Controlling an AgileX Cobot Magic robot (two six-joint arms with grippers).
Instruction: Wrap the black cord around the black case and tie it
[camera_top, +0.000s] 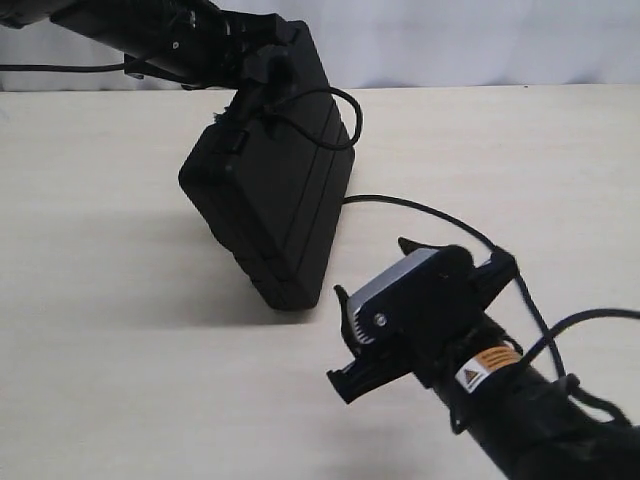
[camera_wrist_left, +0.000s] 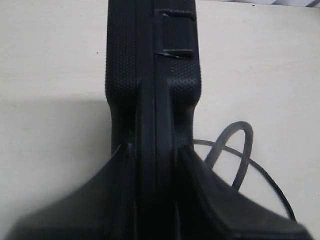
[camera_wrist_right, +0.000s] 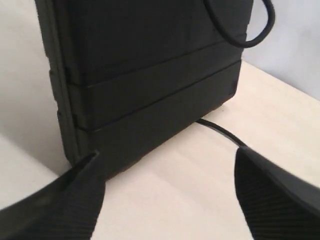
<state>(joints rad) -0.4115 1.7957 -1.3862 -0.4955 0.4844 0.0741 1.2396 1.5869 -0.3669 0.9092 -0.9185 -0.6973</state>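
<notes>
The black case (camera_top: 275, 200) stands tilted on one edge on the table. My left gripper (camera_top: 250, 95) is shut on its raised top edge, and in the left wrist view both fingers (camera_wrist_left: 120, 170) press the case (camera_wrist_left: 150, 75) from either side. The black cord (camera_top: 430, 210) runs along the table from the case's base toward the right arm. A loop of cord (camera_top: 345, 115) hangs by the case's upper corner (camera_wrist_right: 250, 35) (camera_wrist_left: 242, 145). My right gripper (camera_top: 338, 338) hovers open, close in front of the case's lower end (camera_wrist_right: 150, 75), with the case and the cord on the table in view between its fingers (camera_wrist_right: 167, 160).
The pale wooden table (camera_top: 120, 300) stretches to the left and front of the case. A light wall (camera_top: 480, 40) closes off the back. The right arm's own thin cables (camera_top: 590, 318) loop beside its wrist.
</notes>
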